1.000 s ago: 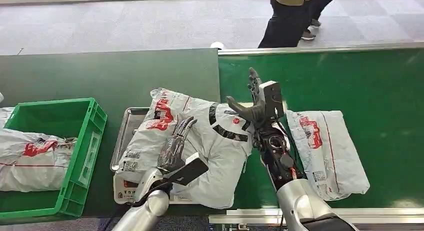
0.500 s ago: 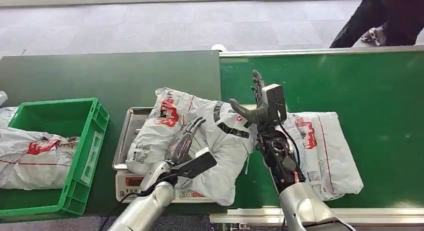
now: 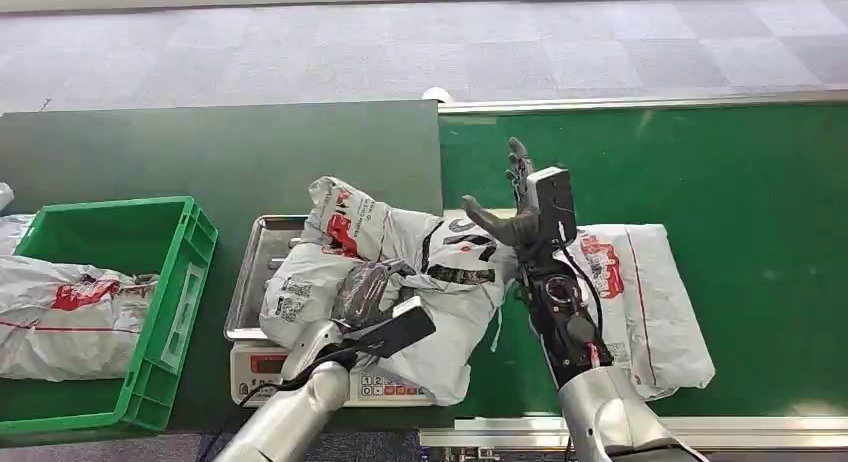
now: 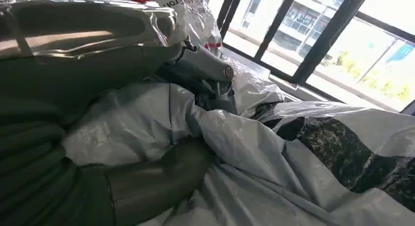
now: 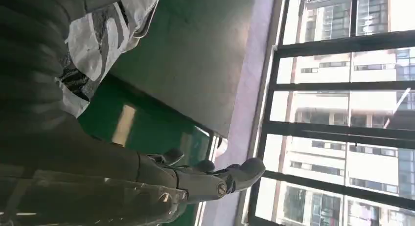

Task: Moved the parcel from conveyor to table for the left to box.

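Since a second ago the left hand (image 3: 362, 290) has curled its fingers into the parcel (image 3: 400, 282), bunching the plastic; it lies on the weighing scale (image 3: 262, 357) on the desk (image 3: 200, 152). Right hand (image 3: 520, 207) stands open-fingered, empty. Boxing grasp appears established.

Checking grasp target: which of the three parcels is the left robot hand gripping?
The middle parcel on the scale; the left robot hand bunches its wrapping.

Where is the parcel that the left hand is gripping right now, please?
In the head view the parcel lies crumpled on the metal scale tray, right of the green crate, with the left hand gripping it.
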You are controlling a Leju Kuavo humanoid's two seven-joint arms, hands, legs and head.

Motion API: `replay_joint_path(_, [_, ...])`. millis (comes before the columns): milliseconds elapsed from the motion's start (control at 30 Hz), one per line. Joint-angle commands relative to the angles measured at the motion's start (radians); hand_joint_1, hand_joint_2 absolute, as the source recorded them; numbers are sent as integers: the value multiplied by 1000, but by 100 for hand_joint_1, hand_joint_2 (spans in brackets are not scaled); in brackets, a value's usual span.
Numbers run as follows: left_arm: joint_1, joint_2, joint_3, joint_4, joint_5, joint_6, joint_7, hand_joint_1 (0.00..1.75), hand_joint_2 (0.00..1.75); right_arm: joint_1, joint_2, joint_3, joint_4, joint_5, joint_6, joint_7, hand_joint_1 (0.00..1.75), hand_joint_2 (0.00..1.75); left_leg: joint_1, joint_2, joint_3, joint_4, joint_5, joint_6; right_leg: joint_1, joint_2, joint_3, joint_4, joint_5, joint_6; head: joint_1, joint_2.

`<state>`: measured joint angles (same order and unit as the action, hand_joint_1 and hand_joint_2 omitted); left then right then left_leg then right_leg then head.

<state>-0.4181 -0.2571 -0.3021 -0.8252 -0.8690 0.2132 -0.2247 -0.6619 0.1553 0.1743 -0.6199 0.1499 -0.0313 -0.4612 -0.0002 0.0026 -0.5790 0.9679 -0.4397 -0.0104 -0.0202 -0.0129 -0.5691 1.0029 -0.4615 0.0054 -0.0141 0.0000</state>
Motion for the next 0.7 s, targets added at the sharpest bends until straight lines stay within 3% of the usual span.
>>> replay_joint_path(33, [17, 13, -12, 90, -5, -9, 5, 175, 175, -15, -5, -21, 12, 0, 5, 6, 0, 175, 1, 1, 1, -2, 0, 0, 1, 2, 1, -3, 1, -1, 0, 0])
replay_joint_path(433, [29, 16, -20, 59, 13, 18, -40, 175, 175, -13, -5, -21, 10, 5, 11, 7, 0, 175, 1, 1, 0, -1, 0, 0, 1, 2, 0, -2, 1, -1, 0, 0])
replay_joint_path(700, [79, 12, 31, -139, 247, 336, -351, 175, 175, -47, 3, -6, 72, -1, 20, -23, 0, 175, 1, 2, -3, 1, -1, 0, 1, 3, -4, 0, 0, -1, 0, 0])
